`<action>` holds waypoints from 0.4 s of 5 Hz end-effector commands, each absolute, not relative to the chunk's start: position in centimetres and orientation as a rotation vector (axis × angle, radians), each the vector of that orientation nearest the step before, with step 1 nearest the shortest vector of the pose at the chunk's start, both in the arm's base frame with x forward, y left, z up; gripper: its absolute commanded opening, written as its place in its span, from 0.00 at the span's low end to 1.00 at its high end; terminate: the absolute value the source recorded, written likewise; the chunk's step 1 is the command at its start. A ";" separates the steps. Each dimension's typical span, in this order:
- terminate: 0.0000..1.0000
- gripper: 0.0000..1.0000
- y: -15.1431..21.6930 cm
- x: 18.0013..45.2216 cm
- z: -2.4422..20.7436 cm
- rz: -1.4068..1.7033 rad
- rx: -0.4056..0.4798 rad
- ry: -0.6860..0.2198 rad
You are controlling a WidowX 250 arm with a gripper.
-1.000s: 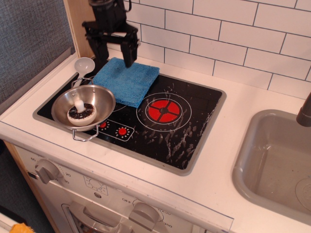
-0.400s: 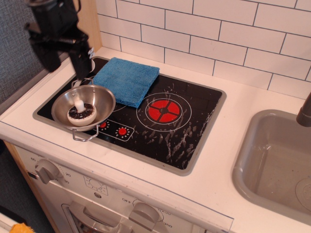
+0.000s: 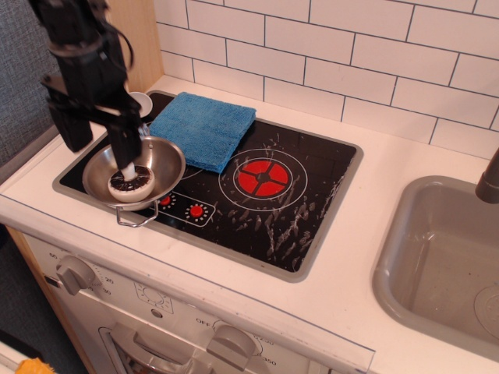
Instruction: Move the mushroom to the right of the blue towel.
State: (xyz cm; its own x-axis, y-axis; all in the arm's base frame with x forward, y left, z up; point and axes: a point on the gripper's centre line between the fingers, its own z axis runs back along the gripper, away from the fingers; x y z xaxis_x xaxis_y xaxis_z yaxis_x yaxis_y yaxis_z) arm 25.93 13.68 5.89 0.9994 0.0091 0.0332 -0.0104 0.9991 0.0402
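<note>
The mushroom (image 3: 132,185) lies upside down in the steel bowl (image 3: 161,158) at the front left of the stove, dark gills and white stem up. The blue towel (image 3: 204,128) lies folded on the back left of the black cooktop. My black gripper (image 3: 101,142) is open and hangs over the bowl's left side. Its right finger (image 3: 129,140) reaches down just above the mushroom's stem, and its left finger stands outside the bowl's left rim. It holds nothing.
A white plastic spoon (image 3: 141,101) lies behind the bowl, partly hidden by my gripper. The red burner (image 3: 263,178) marks the cooktop right of the towel. A grey sink (image 3: 444,261) is at the right. White tiled wall runs along the back.
My gripper has moved from over the towel's back edge to the left and then forward, so it now stands low over the bowl and mushroom. Mushroom, bowl and towel have not moved.
</note>
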 end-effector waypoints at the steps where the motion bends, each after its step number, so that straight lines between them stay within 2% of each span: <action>1: 0.00 1.00 13.0 26.3 5.0 -0.030 0.074 -0.020; 2: 0.00 0.00 12.9 26.4 5.1 -0.041 0.069 -0.030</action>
